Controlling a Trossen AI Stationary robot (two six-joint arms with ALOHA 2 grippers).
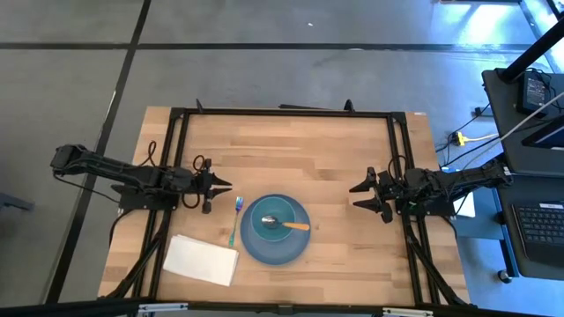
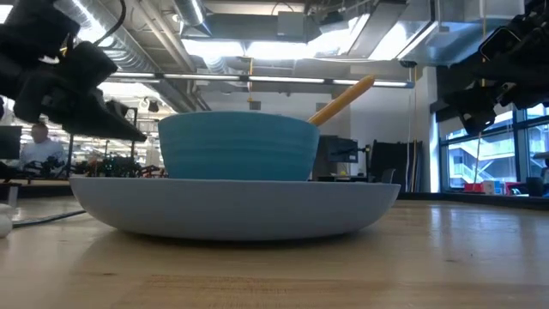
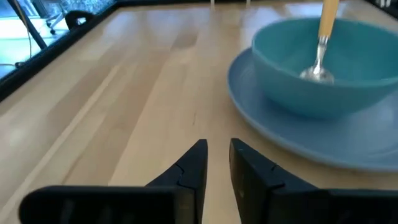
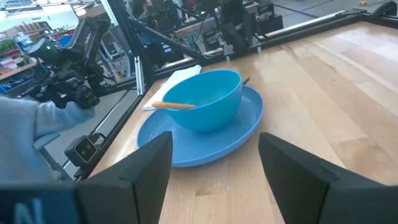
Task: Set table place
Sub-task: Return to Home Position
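Observation:
A large blue plate lies on the wooden table near its front edge. A teal bowl stands on the plate. An orange-handled spoon rests in the bowl, its handle leaning on the rim. A teal-handled fork lies flat on the table just left of the plate. A white napkin lies flat at the front left. My left gripper hovers left of the plate, its fingers nearly together and empty. My right gripper is open and empty, right of the plate.
A black metal frame edges the table. Bare wood lies behind the plate and between it and my right gripper. The room beyond shows desks and equipment, and a person far off.

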